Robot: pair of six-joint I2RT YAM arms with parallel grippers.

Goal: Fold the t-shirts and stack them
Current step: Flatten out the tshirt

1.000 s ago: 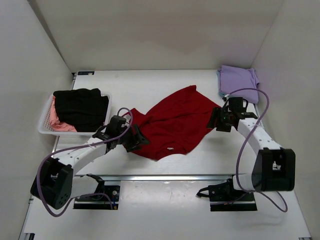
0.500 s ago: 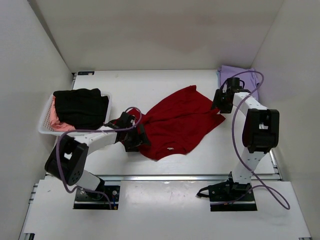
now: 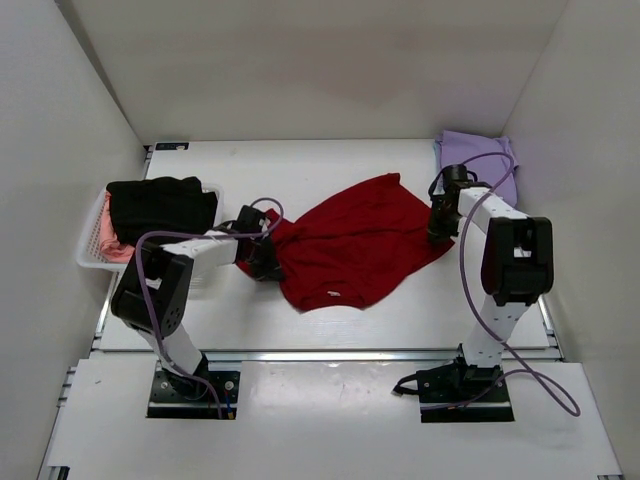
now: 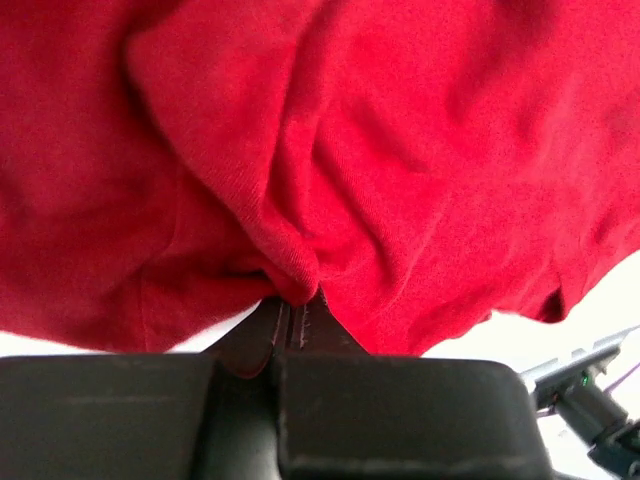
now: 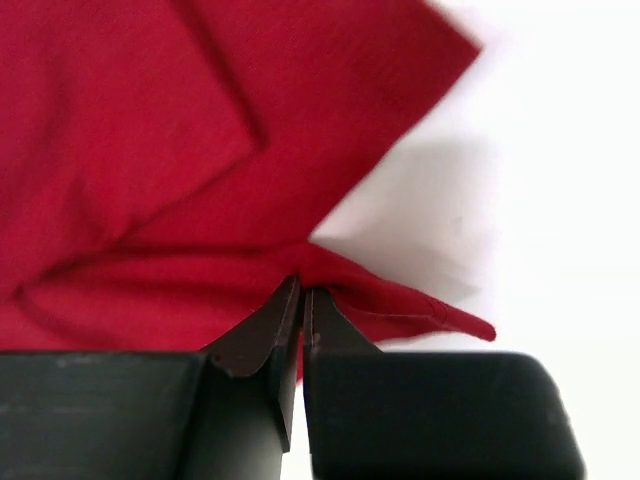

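Observation:
A deep red t-shirt (image 3: 355, 245) lies spread and rumpled across the middle of the table. My left gripper (image 3: 264, 258) is at its left edge, shut on a bunched fold of the red cloth (image 4: 295, 280). My right gripper (image 3: 437, 228) is at the shirt's right edge, shut on a pinch of its hem (image 5: 330, 275). A pale lavender t-shirt (image 3: 478, 160) lies folded at the far right corner. A black t-shirt (image 3: 160, 205) sits heaped over a pink one (image 3: 112, 247) at the left.
A white lattice basket (image 3: 90, 262) holding the black and pink shirts stands at the table's left edge. White walls close in on three sides. A metal rail (image 3: 330, 353) runs along the table's near edge, with both arm bases in front of it.
Both arms have drawn in to the red shirt's opposite edges and both grippers have shut on its cloth. The shirt's near edge now lies a little farther back.

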